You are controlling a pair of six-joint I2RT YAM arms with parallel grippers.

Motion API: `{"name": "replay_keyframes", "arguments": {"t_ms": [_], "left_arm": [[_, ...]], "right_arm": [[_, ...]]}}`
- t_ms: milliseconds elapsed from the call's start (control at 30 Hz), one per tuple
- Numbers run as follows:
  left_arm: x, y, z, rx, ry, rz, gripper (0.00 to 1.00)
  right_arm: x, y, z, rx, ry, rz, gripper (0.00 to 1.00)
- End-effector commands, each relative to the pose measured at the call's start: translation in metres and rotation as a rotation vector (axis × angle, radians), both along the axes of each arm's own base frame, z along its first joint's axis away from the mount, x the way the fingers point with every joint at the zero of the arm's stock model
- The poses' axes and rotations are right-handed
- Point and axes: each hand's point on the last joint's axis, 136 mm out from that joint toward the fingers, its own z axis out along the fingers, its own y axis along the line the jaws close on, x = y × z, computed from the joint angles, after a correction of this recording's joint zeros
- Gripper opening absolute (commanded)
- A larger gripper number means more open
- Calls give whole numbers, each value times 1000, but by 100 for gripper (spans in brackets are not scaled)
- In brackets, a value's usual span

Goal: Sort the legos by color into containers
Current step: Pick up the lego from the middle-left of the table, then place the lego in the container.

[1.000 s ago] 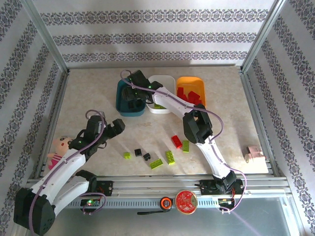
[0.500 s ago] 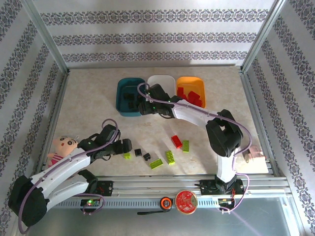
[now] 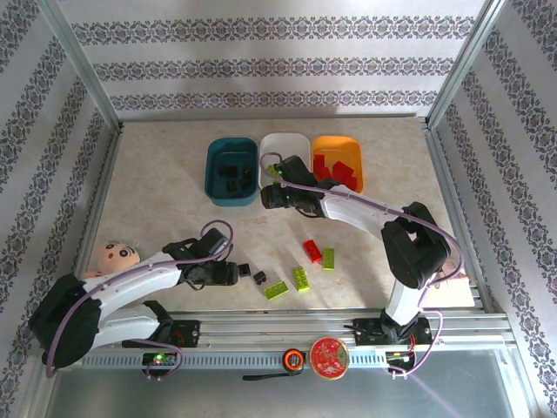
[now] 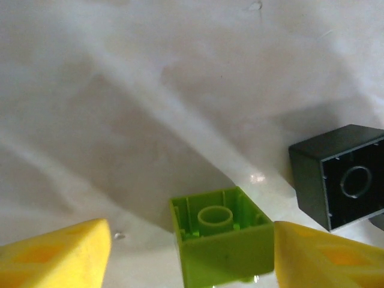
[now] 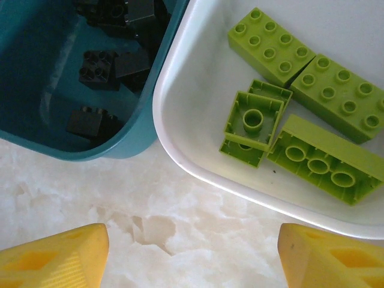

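Plainly, the left fingers (image 4: 60,255) are spread to either side of a small lime lego (image 4: 222,246), which lies hollow side up on the bench (image 4: 150,90), well short of the white tray (image 3: 291,144) and toward its left; nothing is pinched yet. A black lego (image 4: 339,177) lies just beside the lime one, and it is judged that a closing finger could catch it, so that both are dragged or the lime one is twisted out of the grip. The lime walls look smooth, so a shallow or off-centre squeeze could send it skidding across the bench. The right fingers (image 5: 54,255) are held spread and empty just in front of the white tray, by the edge it shares with the teal tray (image 5: 36,78) on its left. If that arm is kept there, the route to the white tray, where lime legos (image 5: 327,159) are gathered, could be blocked and a collision caused. A release made too far left of the white tray would put lime among the black legos (image 5: 99,69) in the teal tray.
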Motion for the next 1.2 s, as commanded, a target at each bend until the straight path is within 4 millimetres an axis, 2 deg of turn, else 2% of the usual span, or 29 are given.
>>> {"name": "replay_keyframes", "arguments": {"t_ms": [0,133,267,433,533,667,767,867,933,1033,1167], "left_arm": [[10,-15,3,-23,-32,-56,64],[14,-17,-1,-10,-25,-59,53],[22,-20,8,-20,-59,-54,40],[38,-30,30,-45,-125,-51,33],[58,-39,56,-69,-203,-51,32],[105,-60,98,-140,-338,-40,32],[150,-86,127,-190,-422,-46,31],[196,-110,144,-231,-483,-39,31],[228,-124,145,-255,-489,-21,31],[270,-136,135,-259,-476,10,31],[308,-153,122,-262,-461,22,32]], "right_arm": [[1,-10,10,10,-32,-38,75],[-3,-17,10,2,-36,-50,75],[-6,-25,7,-7,-35,-65,75],[-10,-40,9,-12,-41,-97,75],[-13,-53,13,-12,-56,-126,75],[-20,-75,17,-9,-68,-172,75],[-27,-87,17,-9,-68,-199,75],[-35,-97,14,-15,-63,-218,76],[-42,-103,9,-28,-49,-230,76],[-54,-112,0,-42,-22,-238,76],[-74,-120,-12,-43,27,-237,76]]}}
